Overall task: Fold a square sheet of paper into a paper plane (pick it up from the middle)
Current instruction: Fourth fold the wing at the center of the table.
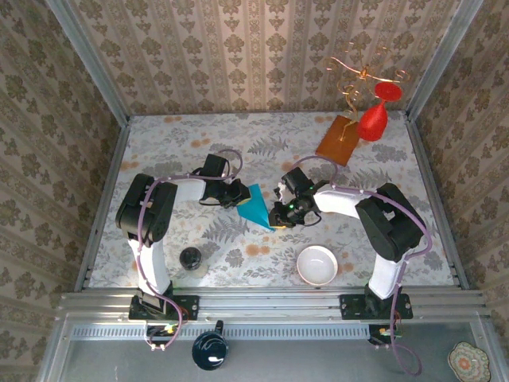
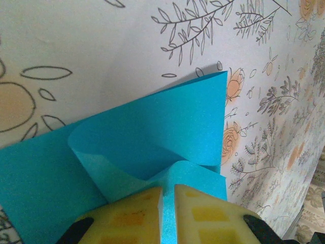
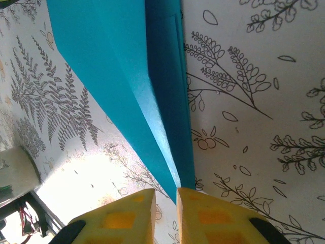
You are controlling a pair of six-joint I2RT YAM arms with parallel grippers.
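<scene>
The teal-blue square sheet of paper [image 1: 256, 207] sits mid-table between both arms, folded into a narrow pointed wedge. My left gripper [image 1: 241, 196] is at its upper left edge. In the left wrist view the paper [image 2: 167, 122] curls up in a loose fold and runs straight into the left gripper [image 2: 168, 190], which is slightly open. My right gripper [image 1: 278, 216] is at the wedge's lower tip. In the right wrist view the creased paper [image 3: 117, 66] tapers to a point that ends in the narrow slit of the right gripper [image 3: 166, 195], against its right finger [image 3: 203, 208].
A white bowl [image 1: 316, 265] stands near the front right and a small black cup [image 1: 190, 258] near the front left. At the back right are an orange-brown board [image 1: 337, 139], a red glass-shaped ornament [image 1: 374, 119] and a gold wire stand [image 1: 354, 76]. Patterned walls enclose the table.
</scene>
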